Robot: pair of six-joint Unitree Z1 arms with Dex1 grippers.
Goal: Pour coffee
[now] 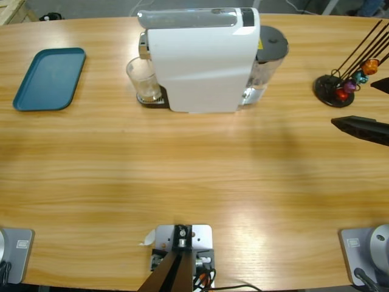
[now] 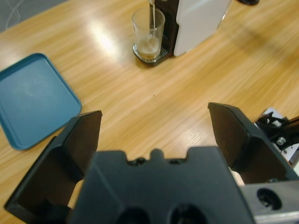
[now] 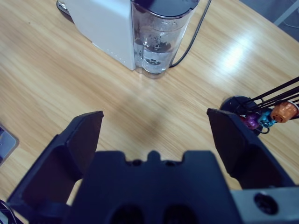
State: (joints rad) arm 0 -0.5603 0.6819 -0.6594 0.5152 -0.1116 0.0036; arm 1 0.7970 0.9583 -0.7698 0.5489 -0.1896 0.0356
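A clear glass (image 2: 148, 32) stands on the drip tray under the spout of the white coffee machine (image 1: 203, 58). A thin pale stream runs from the spout into the glass, where a little foamy golden coffee (image 2: 149, 46) lies at the bottom. In the high view the glass (image 1: 144, 79) sits at the machine's left side. My left gripper (image 2: 154, 123) is open and empty, well back from the glass. My right gripper (image 3: 154, 121) is also open and empty; its black jaws enter the high view at the right edge (image 1: 368, 106), beside the capsule rack.
A blue tray (image 1: 50, 79) lies at the far left of the table. A black wire rack with coloured capsules (image 1: 343, 88) stands at the far right. The machine's water tank (image 3: 161, 37) faces my right gripper, with a cable behind it.
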